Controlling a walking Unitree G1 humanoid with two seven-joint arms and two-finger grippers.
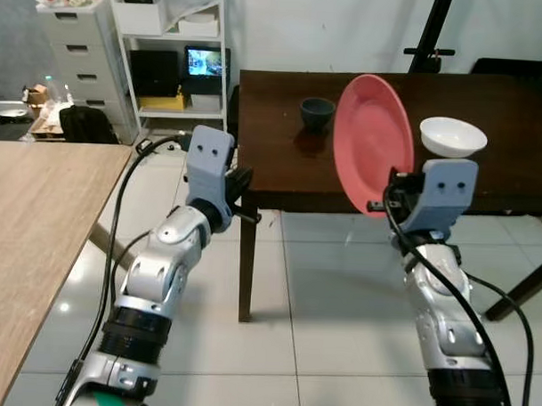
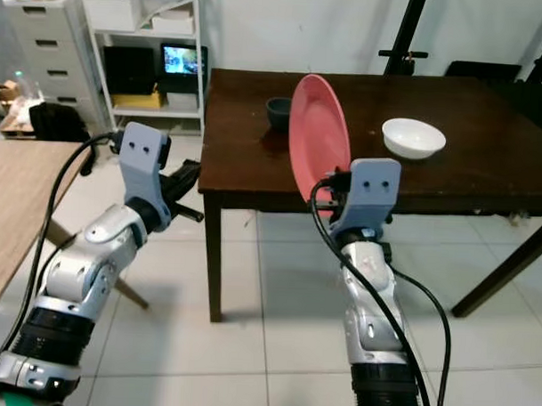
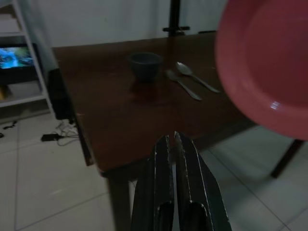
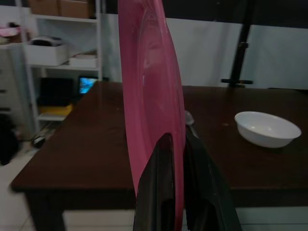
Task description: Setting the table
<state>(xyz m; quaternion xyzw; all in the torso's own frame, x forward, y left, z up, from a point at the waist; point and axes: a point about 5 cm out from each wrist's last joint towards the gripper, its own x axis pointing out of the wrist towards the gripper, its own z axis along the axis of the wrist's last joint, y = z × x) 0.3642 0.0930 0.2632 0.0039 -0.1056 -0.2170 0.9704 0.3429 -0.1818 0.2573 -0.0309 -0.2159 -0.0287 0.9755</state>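
Dark table upper centre carries cup, bowl, fork, spoon. Right gripper clamps upright pink plate; left gripper fingers together, empty.

A dark brown wooden table stands on a floor of pale tiles. On the table there are a small dark bowl, a white bowl well apart from it, and a metal fork and spoon lying side by side near the dark bowl.
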